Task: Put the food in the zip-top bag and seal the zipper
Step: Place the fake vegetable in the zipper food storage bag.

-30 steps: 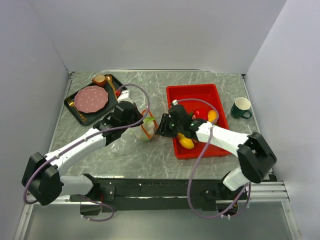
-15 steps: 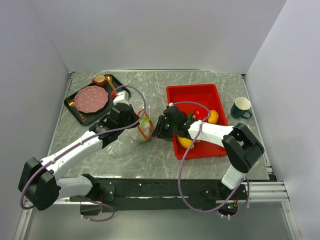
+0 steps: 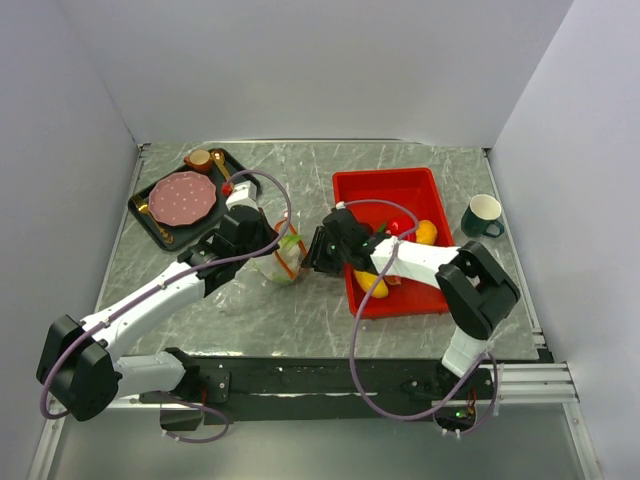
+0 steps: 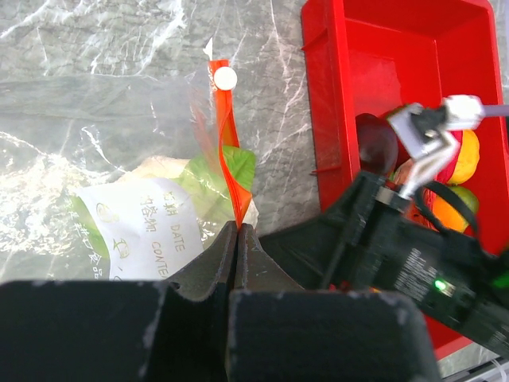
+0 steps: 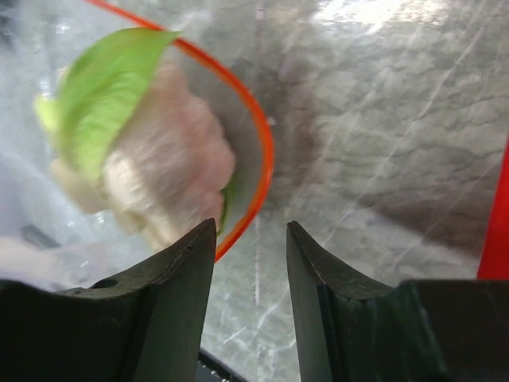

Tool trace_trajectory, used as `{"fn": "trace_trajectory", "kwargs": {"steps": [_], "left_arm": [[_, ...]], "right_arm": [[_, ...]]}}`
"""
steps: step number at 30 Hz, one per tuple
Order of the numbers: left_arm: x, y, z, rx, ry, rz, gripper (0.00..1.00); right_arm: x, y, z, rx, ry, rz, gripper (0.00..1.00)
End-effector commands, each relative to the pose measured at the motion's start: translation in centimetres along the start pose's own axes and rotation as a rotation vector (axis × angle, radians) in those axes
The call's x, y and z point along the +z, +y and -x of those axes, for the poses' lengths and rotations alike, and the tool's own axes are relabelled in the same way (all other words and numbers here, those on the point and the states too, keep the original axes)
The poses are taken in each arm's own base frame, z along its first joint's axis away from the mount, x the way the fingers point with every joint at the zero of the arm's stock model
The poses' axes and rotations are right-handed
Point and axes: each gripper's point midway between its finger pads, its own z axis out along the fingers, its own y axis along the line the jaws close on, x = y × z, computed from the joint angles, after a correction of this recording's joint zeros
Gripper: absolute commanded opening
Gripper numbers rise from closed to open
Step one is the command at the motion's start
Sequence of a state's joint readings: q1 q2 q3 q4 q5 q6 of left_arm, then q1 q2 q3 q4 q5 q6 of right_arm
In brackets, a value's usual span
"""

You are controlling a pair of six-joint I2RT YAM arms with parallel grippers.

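The left claw (image 4: 237,231) pinches the zipper (image 4: 224,151) of the bag (image 4: 103,127) mid-worktop, probably to hold its mouth open; the right claw (image 5: 250,239), spread and empty, faces the leafy vegetable (image 5: 119,103) lodged just inside

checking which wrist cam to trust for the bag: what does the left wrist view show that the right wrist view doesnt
Only the left wrist view: the left hand shut on the zipper, the white label on the bag, and an orange in the red tray. Only the right wrist view: the gap between the right hand's open fingers, facing the bowed-open bag mouth. Both: the zipper, the leafy vegetable in the bag, the table and some tray edge.
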State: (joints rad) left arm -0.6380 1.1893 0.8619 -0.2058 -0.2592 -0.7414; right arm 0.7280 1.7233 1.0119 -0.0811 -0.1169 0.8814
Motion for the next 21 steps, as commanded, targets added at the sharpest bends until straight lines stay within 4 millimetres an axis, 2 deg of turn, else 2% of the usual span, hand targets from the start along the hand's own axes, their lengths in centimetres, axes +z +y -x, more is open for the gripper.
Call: {"fn": "trace_trajectory", "kwargs": {"steps": [1, 8, 10, 13, 21], "left_arm": [[-0.2, -1.0, 1.2, -0.006, -0.038, -0.043, 0.01], [-0.5, -1.0, 1.4, -0.006, -0.048, -0.049, 0.01], [-0.5, -1.1, 1.5, -0.007, -0.049, -0.053, 0.01], [-0.7, -1.3, 1.8, -0.009, -0.053, -0.059, 0.01], [-0.8, -1.5, 2.1, -0.009, -0.061, -0.064, 0.01]], "right_arm": [[1.3, 0.8, 2.1, -0.010, -0.043, -0.002, 0.48], [2.0, 1.7, 2.7, 0.003, -0.029, 0.103, 0.48], [2.2, 1.9, 2.6, 0.013, 0.005, 0.140, 0.44], [2.3, 2.2, 2.8, 0.044, 0.026, 0.209, 0.43], [2.9, 1.0, 2.9, 0.029, 0.036, 0.134, 0.43]]}}
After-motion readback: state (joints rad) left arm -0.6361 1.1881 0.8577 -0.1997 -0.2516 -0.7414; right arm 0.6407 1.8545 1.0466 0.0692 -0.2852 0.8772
